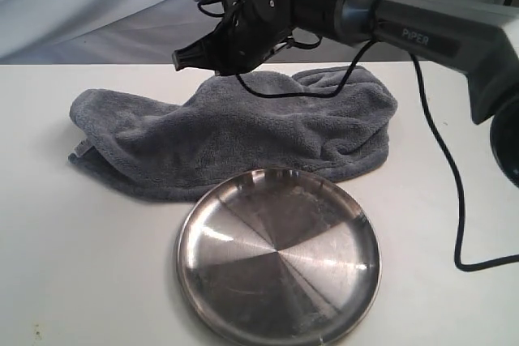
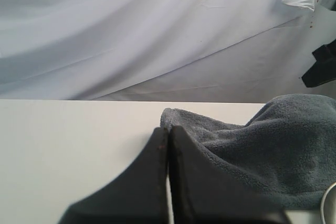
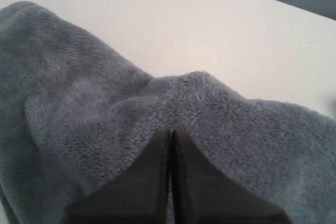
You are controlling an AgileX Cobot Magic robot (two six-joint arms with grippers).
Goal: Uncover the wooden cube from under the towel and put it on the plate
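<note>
The grey-blue towel (image 1: 243, 131) lies rumpled across the white table, just behind the round steel plate (image 1: 280, 257), which has nothing on it. No wooden cube shows in any view. My right gripper (image 1: 180, 59) hangs a little above the towel's back fold, reached in from the right; its jaws are shut with nothing between them. In the right wrist view that gripper (image 3: 170, 131) points down at the fluffy towel (image 3: 79, 114). My left gripper (image 2: 168, 129) is shut and holds nothing, well above the table beside a corner of the towel (image 2: 283, 150). It is out of the exterior view.
A black cable (image 1: 458, 200) trails from the right arm down across the table (image 1: 81, 265) to the right of the plate. A pale draped cloth (image 1: 97, 6) forms the backdrop behind the table's far edge.
</note>
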